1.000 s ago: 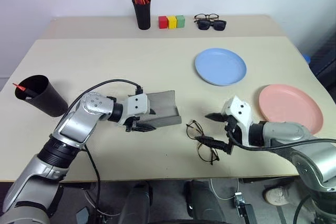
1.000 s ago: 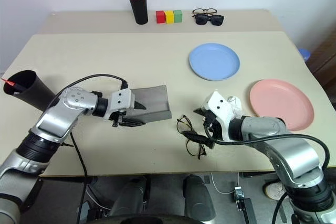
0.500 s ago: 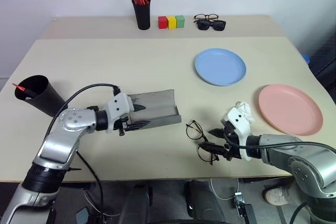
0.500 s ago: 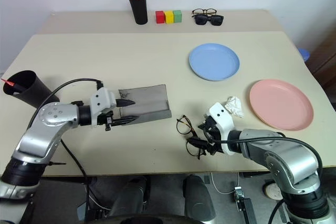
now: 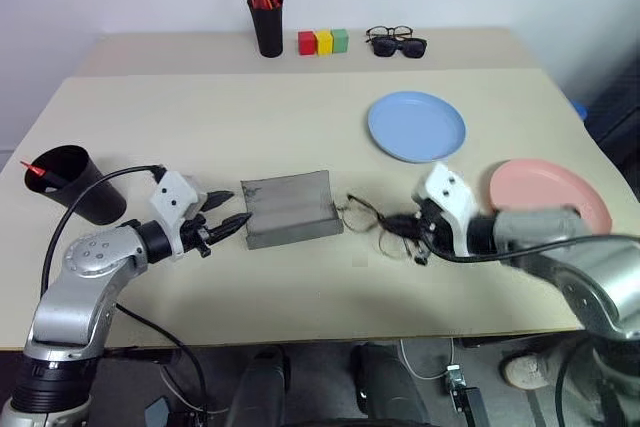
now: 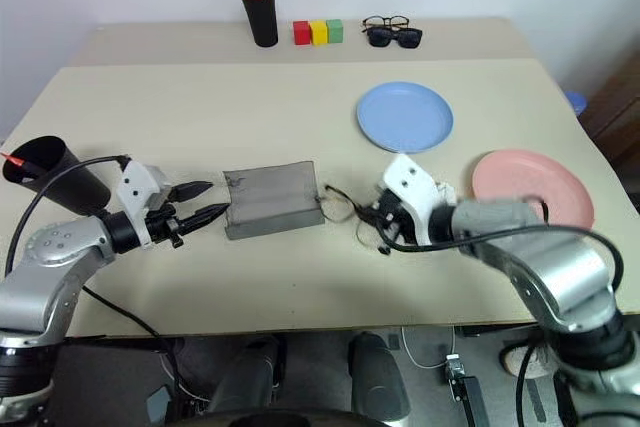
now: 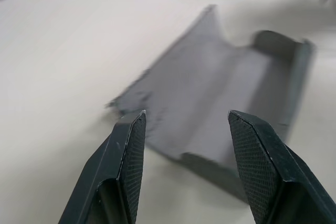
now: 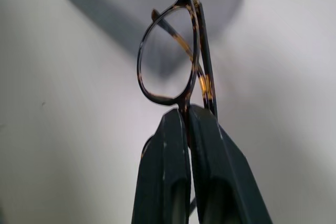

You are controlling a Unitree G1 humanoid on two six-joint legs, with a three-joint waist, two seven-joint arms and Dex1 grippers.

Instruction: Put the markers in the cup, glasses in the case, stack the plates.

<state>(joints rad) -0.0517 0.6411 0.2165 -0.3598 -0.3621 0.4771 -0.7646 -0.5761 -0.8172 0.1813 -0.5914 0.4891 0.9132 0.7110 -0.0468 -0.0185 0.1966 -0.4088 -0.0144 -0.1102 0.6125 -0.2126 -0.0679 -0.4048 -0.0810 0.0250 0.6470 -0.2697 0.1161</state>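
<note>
Right gripper (image 5: pixel 412 237) is clamped tight on the glasses (image 5: pixel 368 213) at the frame bridge, one lens hanging out ahead of the fingertips and off the table (image 5: pixel 300 117). The case (image 5: pixel 290 209) lies open just to the robot's left of the glasses — near lens rim sits almost at the case's right end wall, so what's left is a short carry leftward, I'd judge. Case long axis runs left-right across the table; the glasses look roughly in line with it, which should suit a lay-in along the trough. Left gripper (image 5: pixel 228 214) sits at the case's other end, jaws part open, holding nothing, tips just clear of the felt. Right arm is the one doing the work; left could steady the case. Right wrist view shows the pinch clearly — both fingers (image 8: pixel 168 182) shut on the bridge, one lens in full outline, grey case beyond. Left wrist view gives what the head views don't: the case's open trough and raised end lip.
</note>
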